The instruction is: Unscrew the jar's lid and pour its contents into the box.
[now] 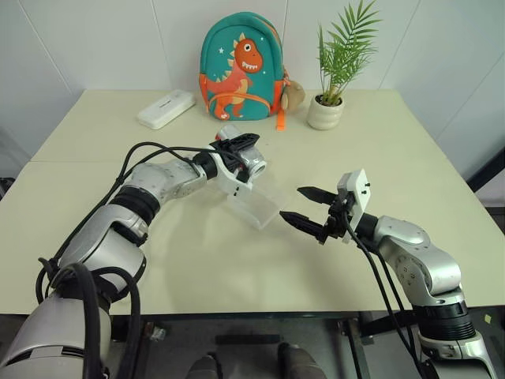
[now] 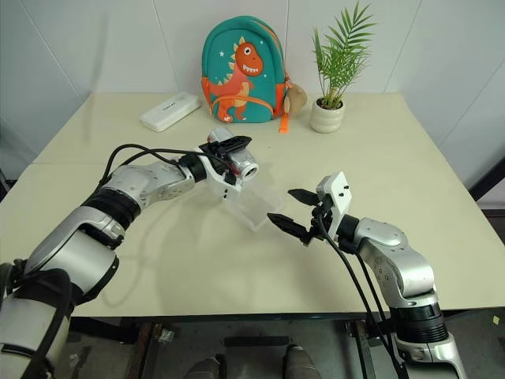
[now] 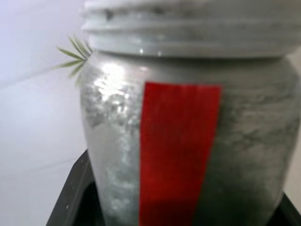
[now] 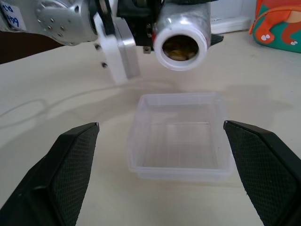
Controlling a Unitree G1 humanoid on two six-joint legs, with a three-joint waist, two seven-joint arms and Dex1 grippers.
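My left gripper (image 1: 239, 144) is shut on the silver-grey jar (image 1: 254, 163), whose red strip (image 3: 178, 150) faces the left wrist camera. The jar (image 4: 181, 28) lies tipped on its side above the far edge of the clear box (image 1: 260, 221), its open mouth facing my right gripper. A few small brownish pieces of the contents (image 4: 178, 52) sit inside the mouth. The box (image 4: 178, 96) looks empty. My right gripper (image 1: 309, 208) stands open and empty just right of the box, with its fingers (image 4: 70, 165) spread less wide than the box. The lid is out of view.
A dinosaur backpack (image 1: 241, 67), a white plant pot (image 1: 325, 112) and a flat white case (image 1: 166, 108) stand along the table's far side. The table's front edge (image 1: 237, 312) runs just below both arms.
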